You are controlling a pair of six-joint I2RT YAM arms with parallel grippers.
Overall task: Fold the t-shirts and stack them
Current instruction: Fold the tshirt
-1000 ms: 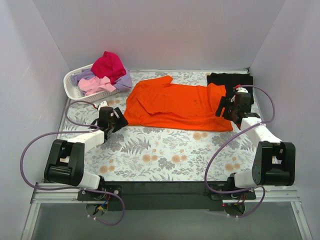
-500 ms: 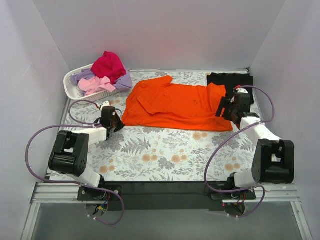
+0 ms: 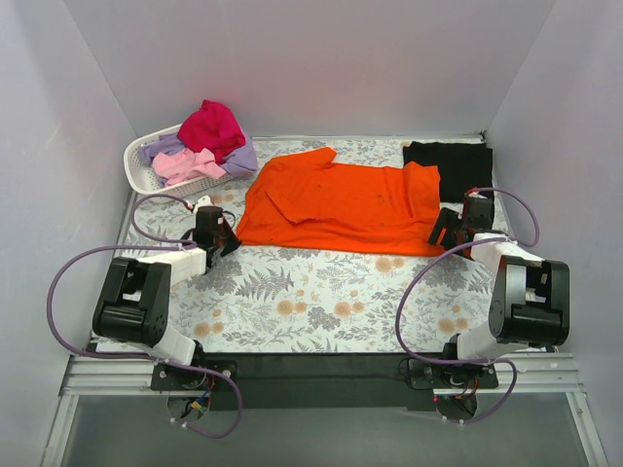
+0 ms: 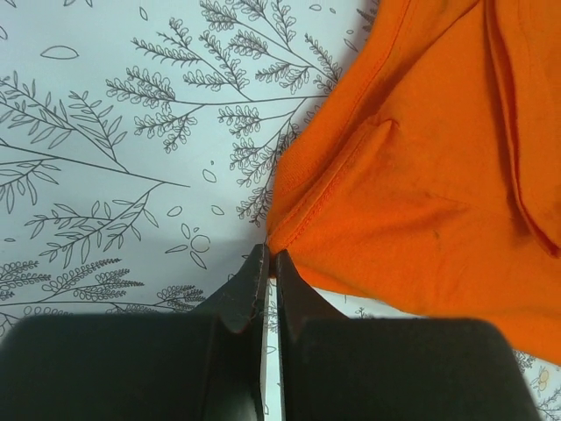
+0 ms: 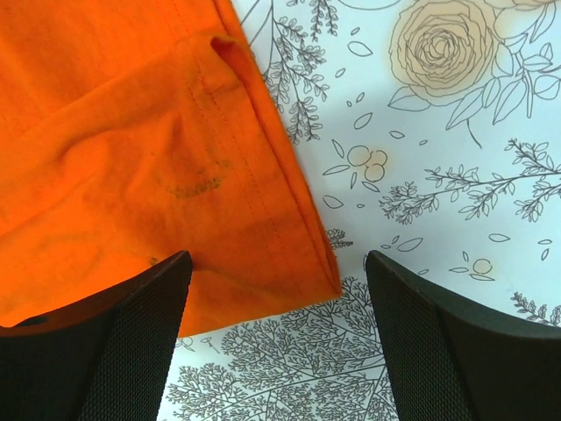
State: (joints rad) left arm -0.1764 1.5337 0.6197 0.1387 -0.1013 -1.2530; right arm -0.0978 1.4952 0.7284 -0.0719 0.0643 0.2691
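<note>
A bright orange t-shirt [image 3: 341, 204] lies spread flat on the floral table cloth [image 3: 311, 292]. My left gripper [image 3: 230, 240] is at its near left corner. In the left wrist view the left gripper [image 4: 267, 256] is shut, pinching the tip of that orange corner [image 4: 421, 175]. My right gripper [image 3: 443, 233] is at the near right corner. In the right wrist view the right gripper [image 5: 276, 263] stands open, its fingers on either side of the orange hem corner [image 5: 131, 149]. A black t-shirt [image 3: 450, 161] lies folded at the back right.
A white slotted basket [image 3: 141, 170] at the back left holds a magenta shirt [image 3: 212, 125], a pink one [image 3: 185, 163] and a lavender one [image 3: 243, 156]. White walls close in the table on three sides.
The left gripper has shut on the shirt's near left corner. The right gripper has moved nearer and to the right, down to the near right corner, still open.
</note>
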